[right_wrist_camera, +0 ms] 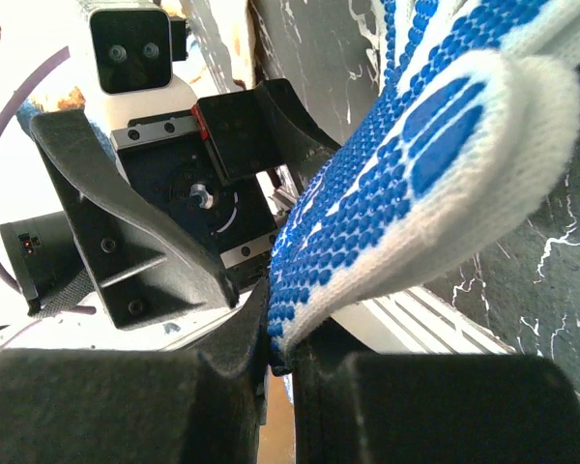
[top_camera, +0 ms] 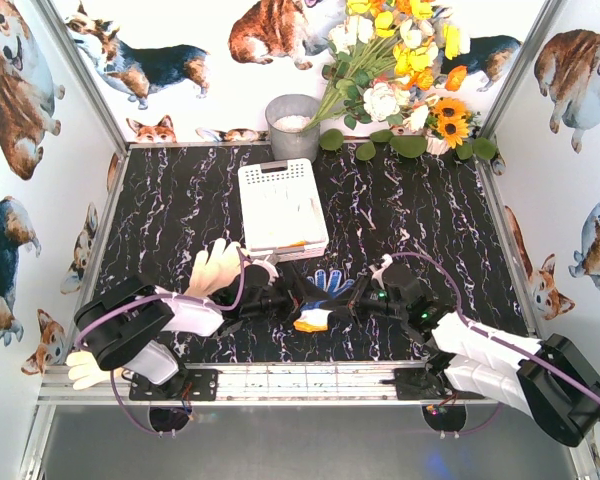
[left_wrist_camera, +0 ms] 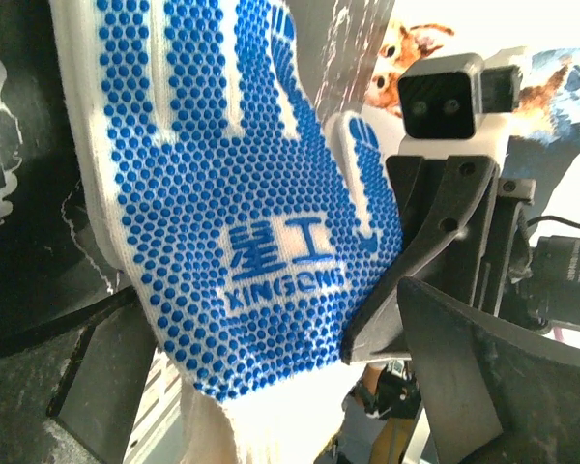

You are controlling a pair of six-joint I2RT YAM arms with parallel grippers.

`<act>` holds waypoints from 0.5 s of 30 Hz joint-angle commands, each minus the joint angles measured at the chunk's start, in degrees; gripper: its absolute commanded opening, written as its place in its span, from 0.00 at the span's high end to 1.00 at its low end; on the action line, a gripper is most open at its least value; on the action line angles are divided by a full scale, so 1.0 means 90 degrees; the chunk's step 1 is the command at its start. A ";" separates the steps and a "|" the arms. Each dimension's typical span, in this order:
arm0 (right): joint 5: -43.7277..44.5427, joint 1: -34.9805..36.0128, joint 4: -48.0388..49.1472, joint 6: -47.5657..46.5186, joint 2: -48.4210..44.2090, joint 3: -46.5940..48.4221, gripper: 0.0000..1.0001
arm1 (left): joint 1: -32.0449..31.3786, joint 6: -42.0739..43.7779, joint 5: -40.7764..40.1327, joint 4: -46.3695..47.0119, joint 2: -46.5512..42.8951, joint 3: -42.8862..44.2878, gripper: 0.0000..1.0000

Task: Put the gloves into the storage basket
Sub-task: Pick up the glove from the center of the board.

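Note:
A white glove with a blue-dotted palm (top_camera: 329, 284) hangs between my two grippers at the near middle of the table. My right gripper (right_wrist_camera: 280, 350) is shut on the glove's edge (right_wrist_camera: 406, 184); from above it (top_camera: 348, 300) sits just right of the glove. My left gripper (left_wrist_camera: 290, 387) stands open, its jaws either side of the glove's palm (left_wrist_camera: 232, 222) and white cuff. In the top view the left gripper (top_camera: 283, 300) faces the right one. The white storage basket (top_camera: 280, 172) lies behind them with pale gloves inside. A cream glove (top_camera: 214, 266) lies by the left arm, another (top_camera: 83, 368) at the near-left rail.
A round grey bucket (top_camera: 293, 124) and a bunch of flowers (top_camera: 400, 70) stand at the back. Corgi-print walls close in both sides. A metal rail (top_camera: 300, 382) runs along the near edge. A white and orange piece (top_camera: 310, 322) is the hanging glove's own cuff.

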 commanded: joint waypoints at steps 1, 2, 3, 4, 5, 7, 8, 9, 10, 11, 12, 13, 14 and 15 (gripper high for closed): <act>-0.0113 -0.0001 0.0242 0.0042 -0.0221 0.0027 1.00 | -0.0021 -0.0127 -0.0385 0.0482 -0.0035 -0.0110 0.00; -0.0100 -0.0001 0.0218 0.0049 -0.0240 -0.0003 1.00 | -0.0016 -0.0117 -0.0435 0.0494 -0.0090 -0.0137 0.00; -0.0090 -0.0001 0.0189 0.0043 -0.0255 -0.0019 1.00 | -0.0007 -0.0101 -0.0493 0.0496 -0.0161 -0.0167 0.00; -0.0087 -0.0001 0.0155 0.0046 -0.0266 -0.0027 1.00 | -0.0002 -0.0070 -0.0536 0.0485 -0.0223 -0.0184 0.01; -0.0087 -0.0001 0.0119 0.0042 -0.0275 -0.0032 1.00 | 0.0015 -0.0037 -0.0591 0.0480 -0.0279 -0.0185 0.03; -0.0106 -0.0001 0.0083 0.0033 -0.0274 -0.0032 1.00 | 0.0028 0.0006 -0.0655 0.0463 -0.0377 -0.0192 0.07; -0.0116 -0.0001 0.0066 0.0024 -0.0273 -0.0032 1.00 | 0.0037 0.0024 -0.0679 0.0470 -0.0411 -0.0182 0.09; -0.0125 -0.0001 0.0042 0.0018 -0.0264 -0.0032 1.00 | 0.0046 0.0040 -0.0688 0.0479 -0.0433 -0.0181 0.13; -0.0141 -0.0001 0.0027 0.0009 -0.0259 -0.0032 1.00 | 0.0048 0.0055 -0.0693 0.0487 -0.0458 -0.0171 0.16; -0.0152 -0.0001 0.0001 -0.0001 -0.0247 -0.0030 1.00 | 0.0056 0.0066 -0.0701 0.0500 -0.0472 -0.0148 0.20; -0.0176 -0.0001 -0.0022 -0.0014 -0.0236 -0.0032 1.00 | 0.0057 0.0078 -0.0703 0.0501 -0.0486 -0.0131 0.24; -0.0198 -0.0001 -0.0033 -0.0024 -0.0210 -0.0032 1.00 | 0.0057 0.0101 -0.0704 0.0497 -0.0505 -0.0120 0.27; -0.0211 -0.0001 -0.0035 -0.0021 -0.0192 -0.0041 1.00 | 0.0058 0.0130 -0.0704 0.0459 -0.0534 -0.0094 0.30; -0.0217 -0.0001 -0.0026 -0.0025 -0.0181 -0.0042 1.00 | 0.0058 0.0152 -0.0711 0.0383 -0.0554 -0.0078 0.34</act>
